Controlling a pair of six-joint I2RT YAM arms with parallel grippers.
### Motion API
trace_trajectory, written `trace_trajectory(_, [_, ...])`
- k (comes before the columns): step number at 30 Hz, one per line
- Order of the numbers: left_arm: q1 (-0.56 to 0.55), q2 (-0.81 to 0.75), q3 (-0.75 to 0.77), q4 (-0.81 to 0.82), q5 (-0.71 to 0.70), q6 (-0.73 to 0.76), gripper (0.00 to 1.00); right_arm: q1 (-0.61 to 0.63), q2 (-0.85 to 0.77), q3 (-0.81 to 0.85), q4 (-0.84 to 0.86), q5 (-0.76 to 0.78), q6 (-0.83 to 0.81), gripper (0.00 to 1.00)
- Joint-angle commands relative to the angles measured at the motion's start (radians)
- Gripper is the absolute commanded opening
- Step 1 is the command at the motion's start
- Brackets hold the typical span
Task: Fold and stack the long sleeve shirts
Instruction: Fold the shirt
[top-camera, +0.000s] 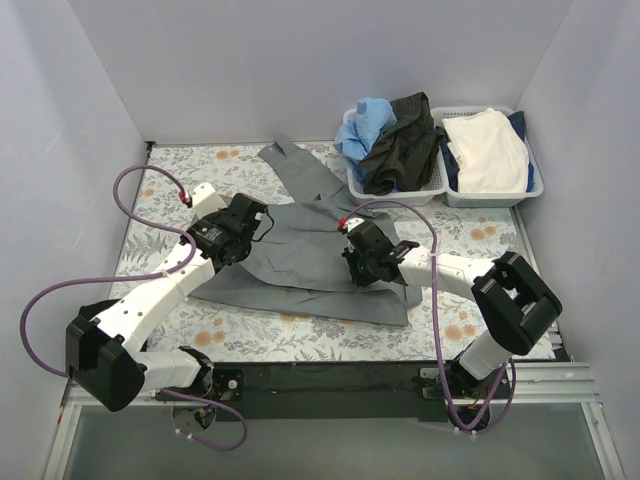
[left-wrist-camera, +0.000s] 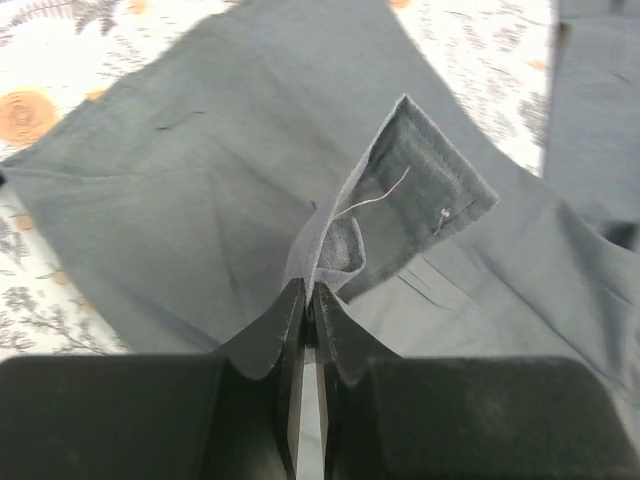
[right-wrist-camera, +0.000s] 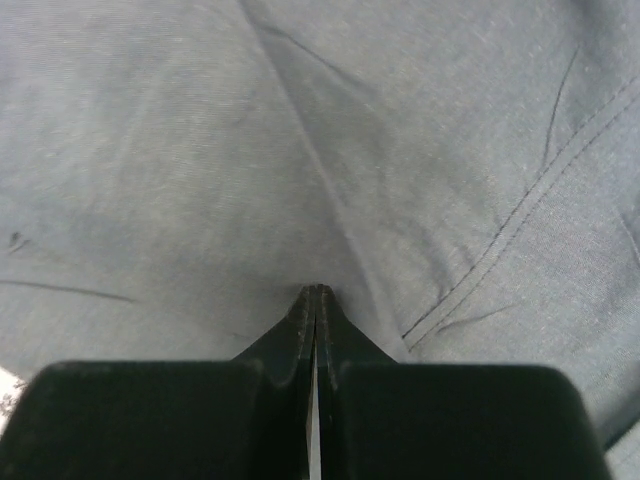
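Note:
A mid-grey long sleeve shirt (top-camera: 300, 275) lies spread across the floral table, one sleeve (top-camera: 300, 165) running toward the back. My left gripper (top-camera: 260, 223) is over its left part. In the left wrist view that gripper (left-wrist-camera: 308, 288) is just opening on an edge of the grey shirt (left-wrist-camera: 200, 180), and a stitched cuff (left-wrist-camera: 425, 190) with a loose thread stands up from the tips. My right gripper (top-camera: 357, 268) is over the shirt's right part. In the right wrist view it (right-wrist-camera: 316, 290) is shut, tips against the grey cloth (right-wrist-camera: 200, 150), with no cloth showing between the jaws. A black shirt (top-camera: 400, 145) lies in a basket.
Two white lattice baskets stand at the back right. The left one (top-camera: 395, 197) holds blue cloth (top-camera: 365, 125) beside the black shirt. The right one (top-camera: 490, 198) holds white cloth (top-camera: 485, 145). Pale walls close in the table on three sides.

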Motion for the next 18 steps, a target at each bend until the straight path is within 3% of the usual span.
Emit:
trace_trajectory(1, [0.108, -0.042, -0.059, 0.063, -0.015, 0.047, 0.07, -0.044, 0.046, 0.002, 0.019, -0.082, 0.03, 0.01])
trace_trajectory(2, [0.128, -0.035, -0.061, 0.049, -0.016, 0.033, 0.07, -0.048, 0.065, 0.006, 0.01, -0.088, 0.03, 0.01])
trace_trajectory(5, [0.214, -0.02, -0.05, -0.031, -0.013, -0.027, 0.49, -0.048, 0.091, 0.025, -0.007, -0.096, 0.032, 0.01])
trace_trajectory(6, [0.225, -0.011, -0.044, -0.052, -0.015, -0.036, 0.53, -0.048, 0.097, 0.029, -0.022, -0.094, 0.032, 0.01])
trace_trajectory(7, [0.239, -0.006, -0.037, -0.081, -0.013, -0.044, 0.65, -0.05, 0.108, 0.035, -0.031, -0.091, 0.032, 0.01])
trace_trajectory(10, [0.276, -0.015, -0.026, -0.072, -0.009, -0.019, 0.8, -0.055, 0.125, 0.048, -0.077, -0.097, 0.027, 0.01])
trace_trajectory(14, [0.314, -0.026, -0.004, 0.05, 0.072, 0.105, 0.83, -0.065, 0.122, 0.023, -0.148, -0.105, 0.019, 0.01])
trace_trajectory(15, [0.316, -0.025, -0.001, 0.099, 0.15, 0.211, 0.83, -0.07, 0.116, 0.002, -0.164, -0.116, 0.009, 0.01])
trace_trajectory(18, [0.317, 0.03, 0.061, 0.214, 0.291, 0.329, 0.83, -0.093, 0.076, -0.041, -0.243, -0.116, -0.011, 0.01])
